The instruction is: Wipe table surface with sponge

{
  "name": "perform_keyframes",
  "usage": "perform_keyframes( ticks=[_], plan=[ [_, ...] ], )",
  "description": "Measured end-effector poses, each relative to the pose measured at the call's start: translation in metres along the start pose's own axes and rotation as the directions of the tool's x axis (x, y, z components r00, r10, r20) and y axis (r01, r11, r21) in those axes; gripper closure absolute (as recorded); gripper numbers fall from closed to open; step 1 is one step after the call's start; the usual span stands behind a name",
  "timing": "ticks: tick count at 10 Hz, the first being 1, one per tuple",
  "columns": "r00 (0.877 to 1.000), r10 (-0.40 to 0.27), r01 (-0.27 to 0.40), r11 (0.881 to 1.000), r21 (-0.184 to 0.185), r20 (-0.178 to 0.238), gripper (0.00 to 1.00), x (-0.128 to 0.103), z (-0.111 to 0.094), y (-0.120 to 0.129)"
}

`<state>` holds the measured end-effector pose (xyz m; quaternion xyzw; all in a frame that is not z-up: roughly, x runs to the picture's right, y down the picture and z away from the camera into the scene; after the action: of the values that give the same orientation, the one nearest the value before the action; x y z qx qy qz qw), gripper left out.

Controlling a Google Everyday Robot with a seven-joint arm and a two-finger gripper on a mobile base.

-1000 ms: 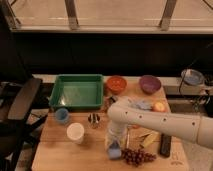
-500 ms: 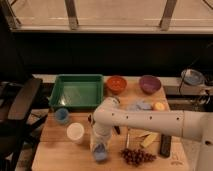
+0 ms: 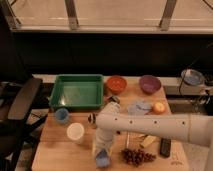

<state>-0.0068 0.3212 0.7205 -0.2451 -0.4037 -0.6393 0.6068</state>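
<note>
The light tan wooden table surface [image 3: 60, 145] fills the lower middle of the camera view. My white arm reaches in from the right, with the forearm across the table. My gripper [image 3: 102, 151] points down near the table's front edge. It is shut on the small blue sponge [image 3: 102, 159], which is pressed on the tabletop. The sponge lies left of a bunch of dark grapes [image 3: 137, 156] and right of a white cup [image 3: 75, 131].
A green tray [image 3: 77, 91] stands at the back left, with a small blue cup [image 3: 62, 115] in front of it. An orange bowl [image 3: 116, 83], a purple bowl [image 3: 149, 83], pale blue-grey pieces [image 3: 138, 106] and an orange fruit [image 3: 159, 107] sit behind the arm. A black chair [image 3: 20, 100] stands at the left.
My gripper has swept the sponge leftward across the table, then slightly toward the front edge. The other objects have not moved.
</note>
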Motion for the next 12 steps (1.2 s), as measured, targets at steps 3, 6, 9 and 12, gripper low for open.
perform_keyframes(
  ticks=[3, 6, 9, 12],
  plan=[
    [1.0, 0.015, -0.015, 1.0, -0.022, -0.021, 1.0, 0.011, -0.015, 0.044],
    [0.999, -0.02, 0.02, 1.0, -0.012, -0.028, 1.0, 0.019, -0.018, 0.045],
    [0.998, -0.063, 0.063, 0.998, 0.022, -0.015, 1.0, 0.021, -0.007, 0.004],
    [0.998, -0.067, 0.066, 0.996, 0.052, 0.02, 1.0, 0.006, 0.012, -0.04]
  ],
)
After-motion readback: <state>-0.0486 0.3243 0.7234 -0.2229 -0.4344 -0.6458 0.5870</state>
